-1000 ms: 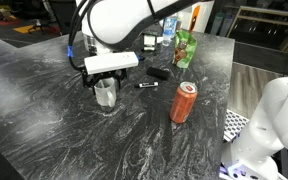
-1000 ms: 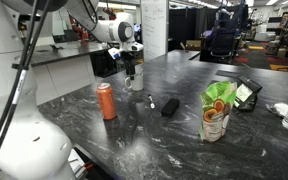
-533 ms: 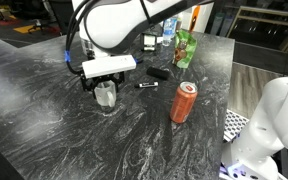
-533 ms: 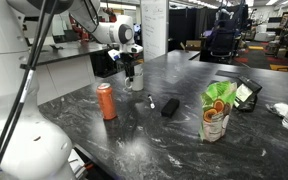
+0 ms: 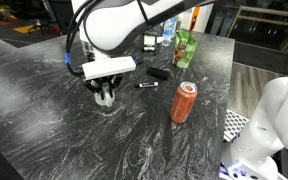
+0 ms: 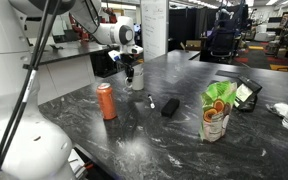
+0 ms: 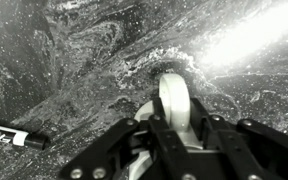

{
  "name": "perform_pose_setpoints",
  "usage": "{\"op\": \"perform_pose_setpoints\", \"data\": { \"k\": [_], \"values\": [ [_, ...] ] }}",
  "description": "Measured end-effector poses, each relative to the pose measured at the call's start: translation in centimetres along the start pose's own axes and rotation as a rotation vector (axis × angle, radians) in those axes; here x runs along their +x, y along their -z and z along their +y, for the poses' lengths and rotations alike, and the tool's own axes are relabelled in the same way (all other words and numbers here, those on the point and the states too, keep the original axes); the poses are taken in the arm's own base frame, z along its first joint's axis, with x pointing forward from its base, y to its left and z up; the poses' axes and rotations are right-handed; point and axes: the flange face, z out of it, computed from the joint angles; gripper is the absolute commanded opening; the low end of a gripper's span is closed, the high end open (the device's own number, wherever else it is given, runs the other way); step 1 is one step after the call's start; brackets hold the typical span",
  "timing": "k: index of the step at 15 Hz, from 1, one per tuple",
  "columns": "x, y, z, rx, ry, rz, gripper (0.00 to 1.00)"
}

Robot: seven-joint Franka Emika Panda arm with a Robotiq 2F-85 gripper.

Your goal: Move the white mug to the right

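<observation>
The white mug [image 5: 105,97] stands on the dark marbled table, at the left in one exterior view and far back beside the arm [image 6: 137,79] in the other. My gripper [image 5: 105,91] comes down on it from above and hides most of it. In the wrist view the mug's pale handle and rim [image 7: 172,98] sit between the black fingers [image 7: 156,140] of the gripper [image 7: 172,125], which is still closing on the mug. I cannot make out any utensil in it.
An orange-red can [image 5: 184,102] stands upright to the mug's right, also seen nearer the camera [image 6: 106,100]. A marker [image 5: 146,85] and a small black object [image 5: 158,73] lie between them. A green bag [image 5: 186,47] and a water bottle [image 5: 168,30] stand farther back.
The gripper has sunk a little over the mug and its fingers are closing in from wide open onto it. The mug, can and marker have not moved.
</observation>
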Motion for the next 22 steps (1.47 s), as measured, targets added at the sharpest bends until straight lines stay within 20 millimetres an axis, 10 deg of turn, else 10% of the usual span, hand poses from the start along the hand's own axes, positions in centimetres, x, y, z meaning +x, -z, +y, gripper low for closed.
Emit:
{"op": "perform_pose_setpoints", "data": {
  "k": [14, 22],
  "values": [
    [1.0, 3.6, 1.6, 0.019, -0.070, 0.069, 0.04],
    [3.9, 9.2, 8.7, 0.059, -0.251, 0.154, 0.04]
  ]
}}
